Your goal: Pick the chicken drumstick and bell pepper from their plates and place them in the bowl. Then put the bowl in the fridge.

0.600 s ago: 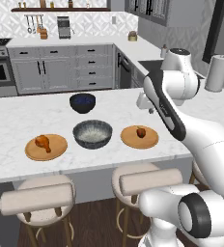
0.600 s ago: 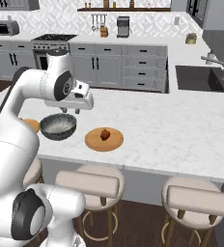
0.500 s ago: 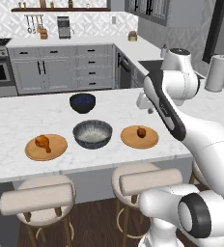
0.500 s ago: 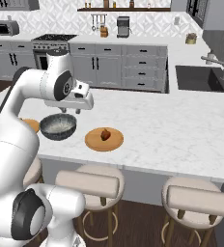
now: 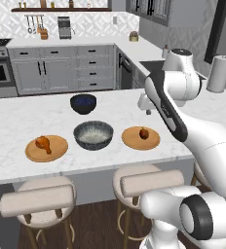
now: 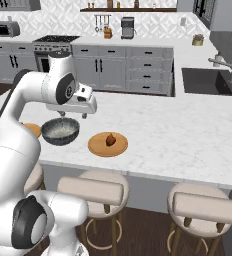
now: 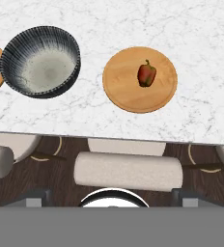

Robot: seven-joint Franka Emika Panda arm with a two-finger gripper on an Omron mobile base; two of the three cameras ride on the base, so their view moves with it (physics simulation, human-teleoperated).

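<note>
Hand [image 5: 145, 103] wide, holding nothing, above desk [image 5: 17, 116]. Hand view: bell pepper [image 7: 147, 74] on plate [image 7: 128, 91], bowl [image 7: 40, 61] at 9 o'clock. Left base view adds drumstick [image 5: 43, 143]; desk's near edge close by

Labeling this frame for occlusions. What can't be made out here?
- Chicken drumstick: in the right base view the arm covers it and most of its plate; the hand view's left edge cuts that plate.
- Hand: left base view, too small to read its finger gap; in the right base view its fingertips are hard to tell apart.
- Bell pepper: stem too small in both base views.
</note>
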